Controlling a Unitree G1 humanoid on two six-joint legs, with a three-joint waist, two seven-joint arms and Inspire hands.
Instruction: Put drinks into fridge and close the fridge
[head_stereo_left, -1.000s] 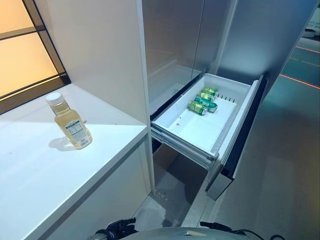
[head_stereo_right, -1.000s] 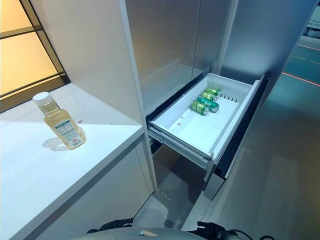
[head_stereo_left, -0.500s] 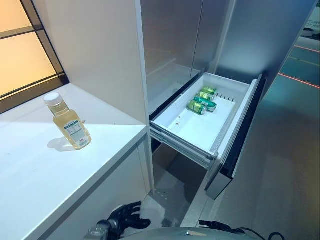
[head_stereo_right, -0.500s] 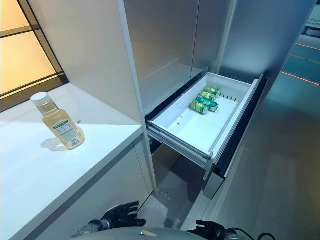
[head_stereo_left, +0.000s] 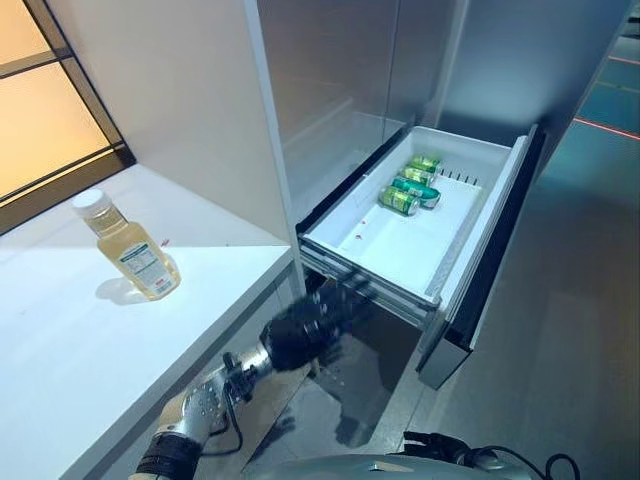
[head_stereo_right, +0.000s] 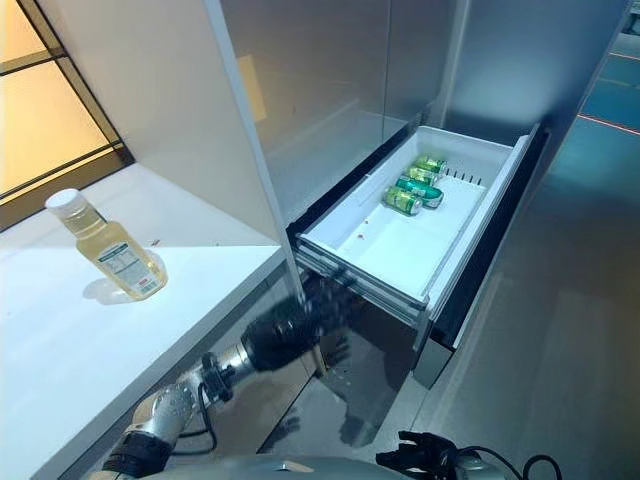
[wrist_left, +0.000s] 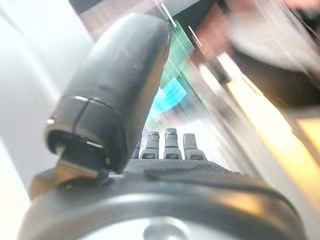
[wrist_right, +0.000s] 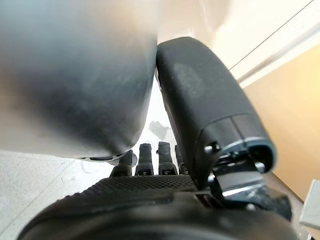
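A clear bottle of yellow drink (head_stereo_left: 128, 250) with a white cap stands upright on the white counter (head_stereo_left: 70, 350). The fridge's white drawer (head_stereo_left: 443, 268) is pulled out, with green cans (head_stereo_left: 408, 190) lying at its far end. My left hand (head_stereo_left: 300, 335) is raised just above the counter's height and in front of the drawer's near corner, fingers relaxed and empty; the bottle is well off to its left. In the left wrist view its thumb (wrist_left: 120, 90) and fingers are straight. My right hand (wrist_right: 150, 192) is open and empty, low by my side.
The tall steel fridge doors (head_stereo_left: 340, 90) above the drawer are shut. A white side wall (head_stereo_left: 170, 110) divides counter from fridge. A window (head_stereo_left: 50, 110) lies behind the counter. Grey floor (head_stereo_left: 560, 330) spreads right of the drawer.
My left hand has risen from the bottom edge to just above the counter's height by the drawer's near corner. The camera has shifted a little. Bottle, cans and drawer stay put.
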